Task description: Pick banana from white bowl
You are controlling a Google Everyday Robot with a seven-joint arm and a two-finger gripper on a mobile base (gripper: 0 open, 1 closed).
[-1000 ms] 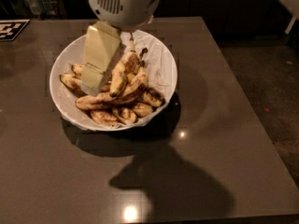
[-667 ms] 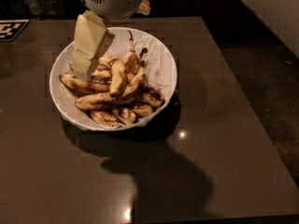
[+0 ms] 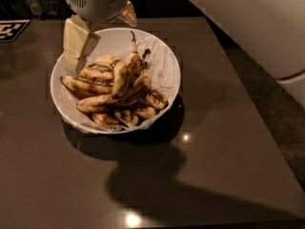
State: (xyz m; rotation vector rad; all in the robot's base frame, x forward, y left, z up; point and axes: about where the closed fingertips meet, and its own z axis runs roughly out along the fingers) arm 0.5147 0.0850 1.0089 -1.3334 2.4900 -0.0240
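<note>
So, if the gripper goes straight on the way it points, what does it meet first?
Probably the left rim of the white bowl, or the spotted banana beside it. The gripper hangs just above; depth is unclear.

No word, number or brand can be read. The one sign is a black-and-white patterned marker (image 3: 10, 29) lying flat on the table (image 3: 228, 142) at its far left corner (partly cut off by the frame edge). The gripper (image 3: 78, 46), bearing no legible marking, hangs over the left rim of the white bowl (image 3: 164, 63).
</note>
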